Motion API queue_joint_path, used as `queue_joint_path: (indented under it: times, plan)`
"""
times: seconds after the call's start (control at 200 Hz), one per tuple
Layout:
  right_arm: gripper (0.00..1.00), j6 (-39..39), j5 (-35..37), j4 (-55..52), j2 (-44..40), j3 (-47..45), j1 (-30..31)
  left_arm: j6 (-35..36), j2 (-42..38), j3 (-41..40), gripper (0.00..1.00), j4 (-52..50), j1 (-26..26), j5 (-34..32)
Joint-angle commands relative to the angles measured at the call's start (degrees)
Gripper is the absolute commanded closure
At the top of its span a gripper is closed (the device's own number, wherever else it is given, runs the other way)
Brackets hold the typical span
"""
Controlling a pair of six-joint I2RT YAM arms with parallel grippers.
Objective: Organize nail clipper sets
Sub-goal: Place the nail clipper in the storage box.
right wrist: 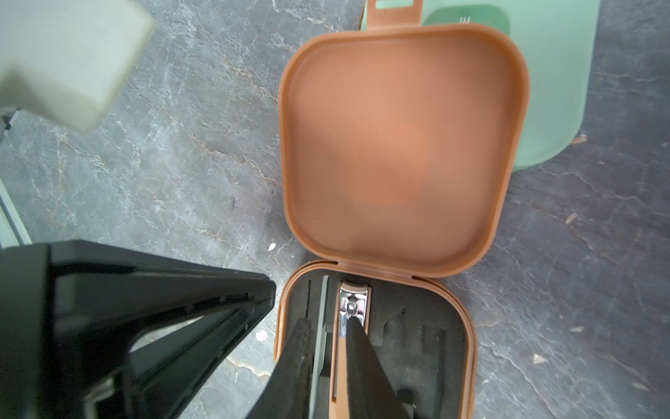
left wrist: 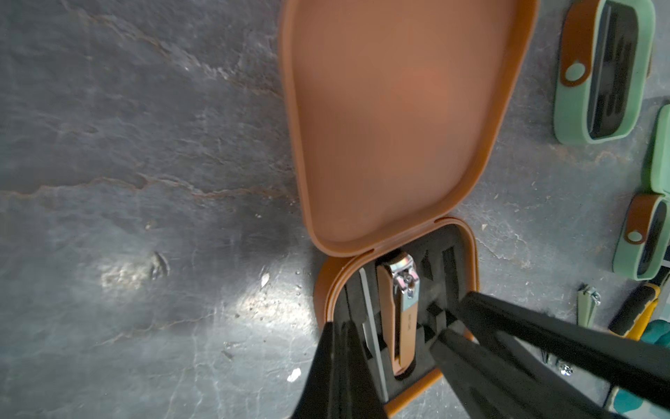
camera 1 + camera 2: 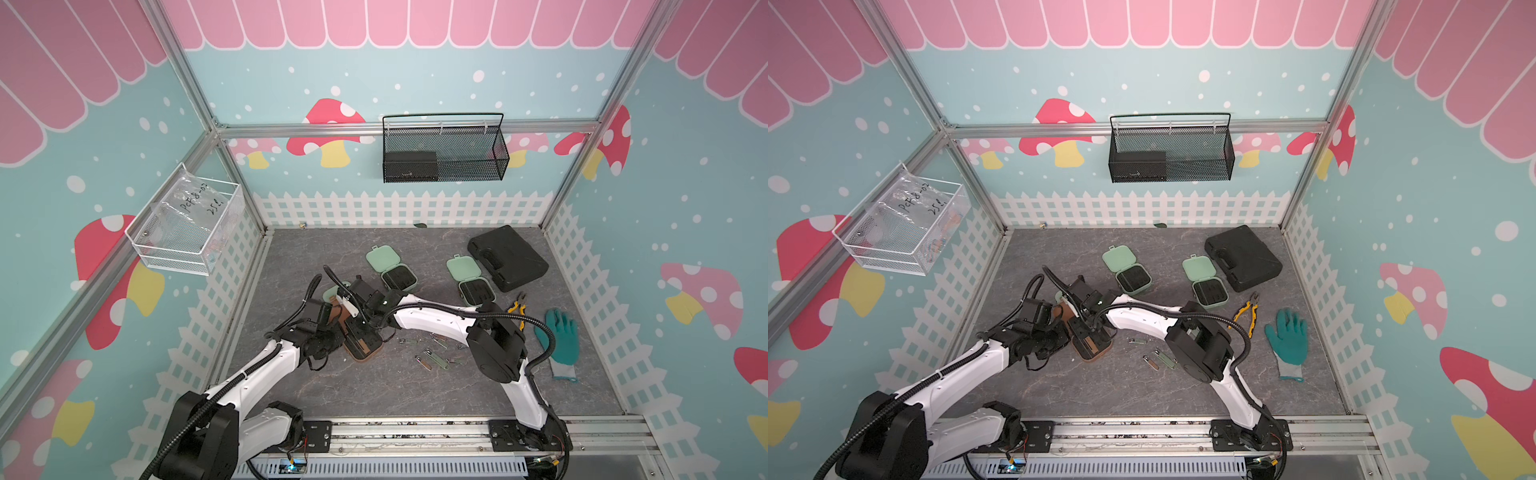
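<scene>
The brown case [image 3: 361, 347] lies open near the middle of the table, its lid [image 1: 398, 145] flat behind the base. In its black insert sit a brown clipper [image 1: 357, 295] and a grey file [image 1: 322, 308]. My right gripper [image 1: 328, 324] hangs over the insert, its jaws a narrow gap apart, with the file showing between them and one fingertip over the clipper. My left gripper [image 2: 339, 348] is shut at the base's rim [image 2: 322, 290]. Two mint cases [image 3: 392, 268] [image 3: 469, 280] lie open further back. Several loose clippers [image 3: 432, 359] lie to the right of the brown case.
A large black tool case [image 3: 507, 257] sits at the back right. Yellow-handled pliers [image 3: 517, 307] and a teal glove [image 3: 559, 336] lie on the right side. A black mesh basket [image 3: 444, 153] hangs on the back wall and a white wire basket [image 3: 187, 224] on the left wall.
</scene>
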Motion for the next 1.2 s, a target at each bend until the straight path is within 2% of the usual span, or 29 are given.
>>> queue_joint_path:
  times: [0.0, 0.305, 0.811, 1.196]
  plan:
    - [0.80, -0.37, -0.85, 0.60, 2.46, 0.23, -0.41, -1.23, 1.84, -1.18, 1.00, 4.33, 0.06, 0.42]
    - [0.83, -0.24, -1.98, 1.24, 4.67, 0.09, -0.63, -1.41, 5.37, -2.89, 1.00, 8.02, 0.03, 0.31]
    - [0.84, 2.62, -1.48, 5.43, 2.26, -12.21, -0.64, -1.87, 7.40, -3.81, 1.00, 9.89, 0.07, 1.19]
    - [0.84, 0.78, -2.39, 4.29, -1.62, -6.74, -0.72, -1.87, 6.30, -3.34, 1.00, 8.87, 0.06, 1.57]
